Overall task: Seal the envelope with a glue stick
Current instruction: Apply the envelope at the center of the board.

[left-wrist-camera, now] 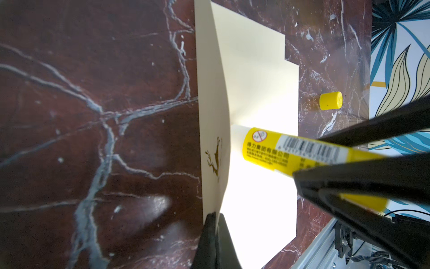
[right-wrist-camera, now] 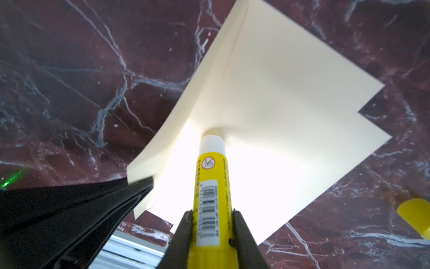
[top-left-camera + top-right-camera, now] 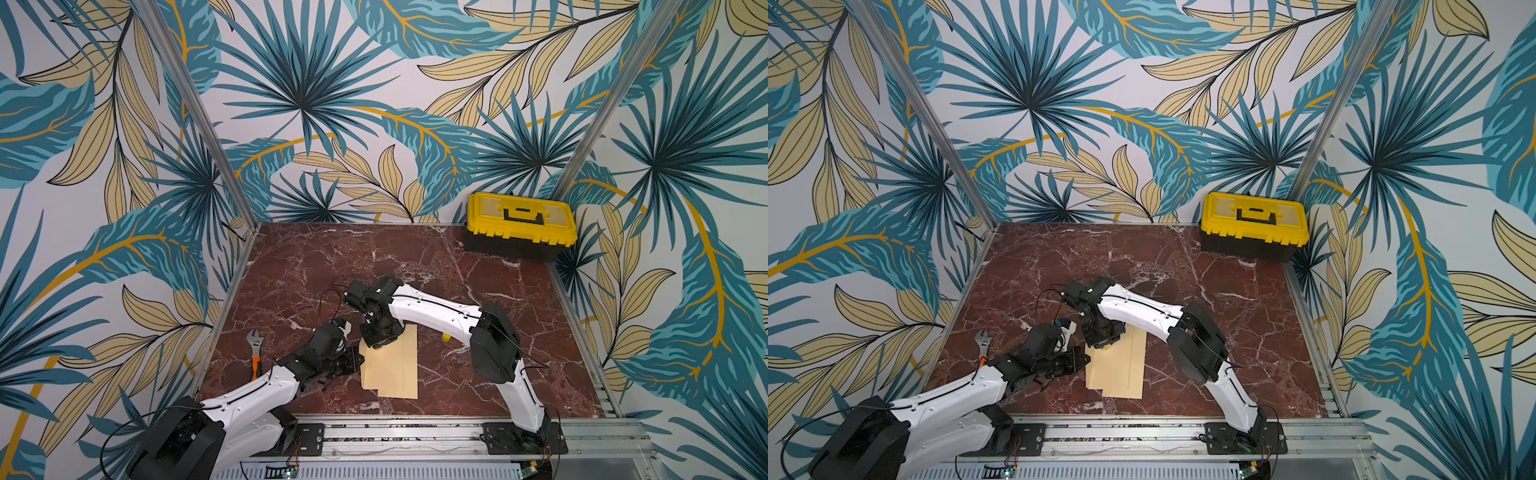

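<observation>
A cream envelope lies on the red marble table. My left gripper is shut on the edge of its flap, holding the flap raised off the envelope body. My right gripper is shut on the yellow glue stick. The stick's white tip presses against the paper at the fold under the raised flap. The yellow cap lies apart on the table, to the right of the envelope.
A yellow-lidded black toolbox stands in the back right corner. An adjustable wrench with an orange grip lies left of my left arm. An aluminium rail runs along the table's front edge.
</observation>
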Tool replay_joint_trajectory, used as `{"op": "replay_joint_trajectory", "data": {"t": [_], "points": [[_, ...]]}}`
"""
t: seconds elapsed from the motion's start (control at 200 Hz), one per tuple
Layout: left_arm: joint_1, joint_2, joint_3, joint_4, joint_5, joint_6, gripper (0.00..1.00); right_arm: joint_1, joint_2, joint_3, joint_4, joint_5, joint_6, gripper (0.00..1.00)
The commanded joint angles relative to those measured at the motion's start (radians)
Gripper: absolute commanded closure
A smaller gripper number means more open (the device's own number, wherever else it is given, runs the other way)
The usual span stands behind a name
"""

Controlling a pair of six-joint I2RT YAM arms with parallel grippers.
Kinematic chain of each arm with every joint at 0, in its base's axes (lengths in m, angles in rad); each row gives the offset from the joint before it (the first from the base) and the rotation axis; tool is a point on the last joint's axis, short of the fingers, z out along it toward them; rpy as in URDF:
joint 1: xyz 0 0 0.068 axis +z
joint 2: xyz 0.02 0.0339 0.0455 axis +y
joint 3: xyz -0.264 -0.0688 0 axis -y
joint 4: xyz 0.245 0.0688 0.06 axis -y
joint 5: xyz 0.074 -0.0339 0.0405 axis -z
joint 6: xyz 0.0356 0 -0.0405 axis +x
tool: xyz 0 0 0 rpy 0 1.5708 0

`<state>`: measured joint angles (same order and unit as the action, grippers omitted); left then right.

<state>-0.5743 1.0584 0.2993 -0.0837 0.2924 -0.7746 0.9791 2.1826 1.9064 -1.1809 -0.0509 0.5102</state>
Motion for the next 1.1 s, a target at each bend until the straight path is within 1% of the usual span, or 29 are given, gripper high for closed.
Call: {"op": "replay_joint_trajectory", "data": {"t": [0.0,0.11,0.21,0.32,0.581,0.756,0.856,0.931,0.991,1.097], "points": [[0.005,-0.003,-0.015,0.012,-0.007,-0.002,1.0,0.015,0.026,-0.007,-0.089,-0.066,-0.033,1.0],[0.004,-0.005,-0.016,0.008,-0.009,-0.001,1.0,0.014,0.052,0.043,-0.129,-0.039,-0.035,1.0],[0.004,-0.009,-0.015,-0.002,-0.009,0.001,1.0,0.015,0.046,0.079,-0.152,-0.022,-0.029,1.0],[0.004,-0.015,-0.02,0.003,-0.009,0.0,1.0,0.015,0.05,0.09,-0.16,0.037,-0.027,1.0],[0.004,-0.009,-0.02,0.006,0.002,0.002,1.0,0.014,0.113,0.106,-0.116,0.144,-0.006,1.0],[0.005,-0.014,-0.021,0.008,0.005,-0.002,1.0,0.014,0.144,0.146,-0.112,0.219,0.001,1.0],[0.005,-0.019,-0.024,0.006,0.004,-0.003,1.0,0.015,0.141,0.144,-0.103,0.221,0.0,1.0],[0.004,-0.023,-0.025,0.005,0.001,-0.003,1.0,0.014,0.135,0.129,-0.1,0.2,-0.008,1.0],[0.004,-0.024,-0.025,0.003,-0.001,-0.003,1.0,0.014,0.134,0.124,-0.115,0.161,-0.017,1.0],[0.003,-0.023,-0.022,0.003,-0.003,-0.003,1.0,0.015,0.125,0.091,-0.138,0.048,-0.041,1.0]]}}
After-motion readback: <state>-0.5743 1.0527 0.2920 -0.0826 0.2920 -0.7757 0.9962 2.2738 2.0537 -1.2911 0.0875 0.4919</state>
